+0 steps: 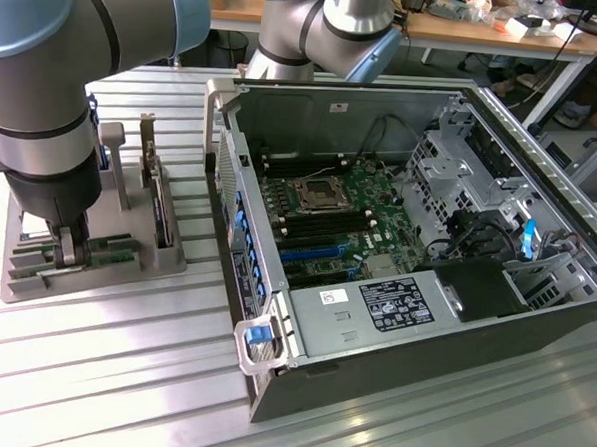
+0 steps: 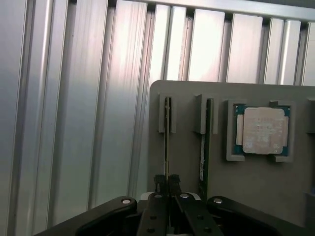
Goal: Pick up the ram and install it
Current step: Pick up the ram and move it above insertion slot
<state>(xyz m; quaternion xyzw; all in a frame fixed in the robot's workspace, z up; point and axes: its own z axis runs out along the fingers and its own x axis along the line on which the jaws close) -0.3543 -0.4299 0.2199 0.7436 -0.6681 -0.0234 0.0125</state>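
Observation:
In the wrist view the ram (image 2: 167, 132) is a thin green stick standing on edge in a slot of the grey holder tray (image 2: 187, 98). My gripper (image 2: 167, 186) is shut on its near end, with the dark fingertips (image 2: 159, 183) pressed to both faces. A second stick of the same kind (image 2: 206, 142) stands in the neighbouring slot. In the exterior view my gripper (image 1: 69, 250) reaches down into the tray (image 1: 166, 262) at the exterior view's left, well away from the open computer case (image 1: 271, 372).
A square silver processor chip (image 2: 262, 130) lies in a recess of the tray beside the sticks. An expansion card (image 1: 162, 211) stands upright in the tray. The motherboard (image 1: 329, 220) lies exposed inside the case. Ribbed aluminium table (image 1: 120, 374) surrounds everything.

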